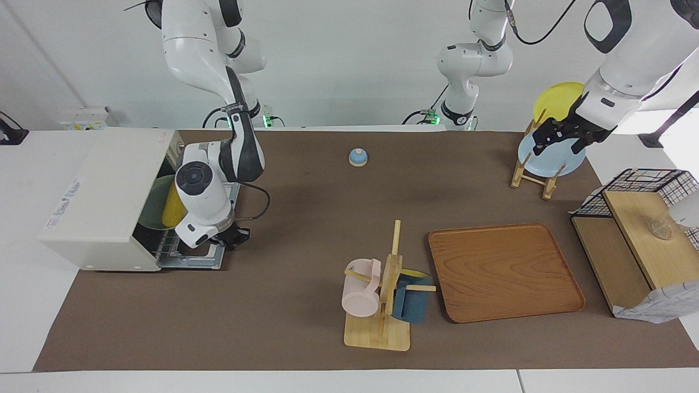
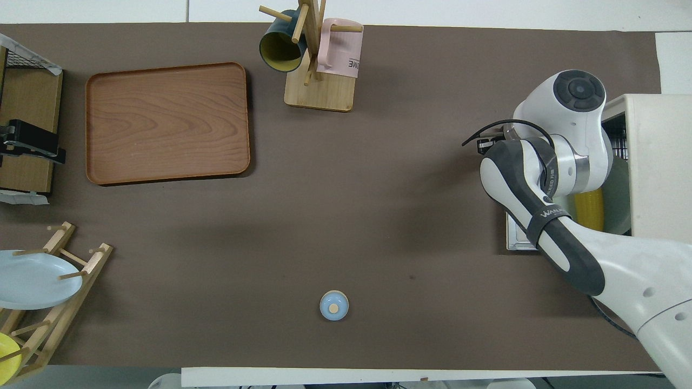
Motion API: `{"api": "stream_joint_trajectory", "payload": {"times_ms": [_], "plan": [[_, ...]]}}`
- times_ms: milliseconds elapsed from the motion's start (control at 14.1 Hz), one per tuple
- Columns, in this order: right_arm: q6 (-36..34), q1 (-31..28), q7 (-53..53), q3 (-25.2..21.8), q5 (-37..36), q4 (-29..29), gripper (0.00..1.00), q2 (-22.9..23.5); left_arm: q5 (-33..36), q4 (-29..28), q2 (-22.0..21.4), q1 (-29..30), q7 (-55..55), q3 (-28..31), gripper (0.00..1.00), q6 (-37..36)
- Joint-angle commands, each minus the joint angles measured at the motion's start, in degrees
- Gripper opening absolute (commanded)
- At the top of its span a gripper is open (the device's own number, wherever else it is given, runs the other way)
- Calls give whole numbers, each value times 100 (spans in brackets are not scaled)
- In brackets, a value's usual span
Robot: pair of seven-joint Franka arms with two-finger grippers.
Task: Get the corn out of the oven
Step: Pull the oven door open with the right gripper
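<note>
The off-white oven (image 1: 104,191) (image 2: 659,162) stands at the right arm's end of the table. Its door (image 1: 191,261) lies folded down flat and the wire rack shows. The yellow corn (image 1: 172,210) (image 2: 589,208) lies on a green plate (image 1: 153,210) at the oven's mouth, partly covered by the right arm. My right gripper (image 1: 234,237) is low at the door's free edge, nearly shut with nothing between its fingers, with the wrist hiding the fingertips. My left gripper (image 1: 557,137) hangs open over the plate rack and holds nothing.
A wooden plate rack (image 1: 532,174) holds a light blue plate (image 1: 562,161) and a yellow plate (image 1: 557,98). A wooden tray (image 1: 505,273), a mug tree (image 1: 382,305) with two mugs, a small blue bell (image 1: 357,157) and a wire shelf (image 1: 639,240) share the mat.
</note>
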Motion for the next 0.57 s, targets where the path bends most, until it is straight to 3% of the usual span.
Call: {"api": "stream_joint_trajectory", "payload": {"times_ms": [0, 142, 355, 426, 497], "plan": [[-447, 109, 545, 178, 265, 374, 11, -149, -54, -107, -121, 41, -34, -14, 100, 1], [-991, 49, 582, 169, 256, 410, 22, -543, -54, -107, -121, 41, -34, -14, 100, 1], [-1818, -214, 599, 125, 20, 384, 60, -949, -54, -107, -121, 41, -34, -14, 100, 1], [-1986, -346, 591, 134, -164, 358, 67, -1011, -54, -107, -121, 41, -34, -14, 100, 1], [-2127, -417, 565, 134, -270, 349, 68, -1029, -54, -107, -121, 41, -34, -14, 100, 1]]}}
